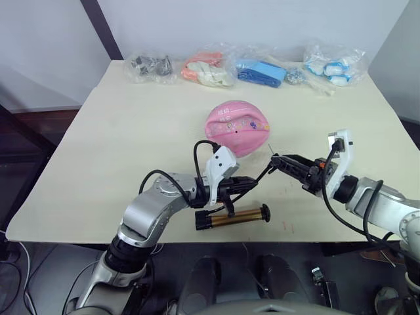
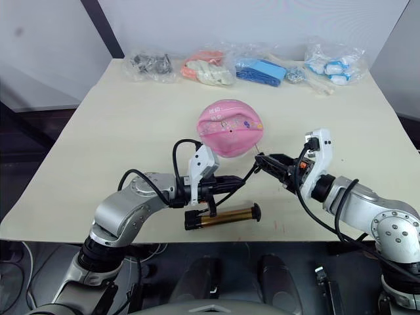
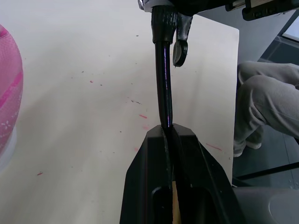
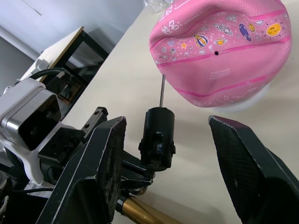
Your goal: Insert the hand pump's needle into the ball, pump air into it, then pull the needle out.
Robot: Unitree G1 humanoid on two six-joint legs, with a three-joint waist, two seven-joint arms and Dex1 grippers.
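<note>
Our left arm bent inward, its gripper (image 1: 237, 186) with fingers closed on the hose (image 3: 164, 88), our right arm reaching in from the right, its gripper (image 4: 164, 154) with fingers partly open

Glossy bronze metal hand pump (image 1: 239, 216)

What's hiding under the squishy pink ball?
A white base peeks out beneath the ball at its lower edge. The ball covers the rest, so its full shape cannot be seen. Around it is the table.
</note>
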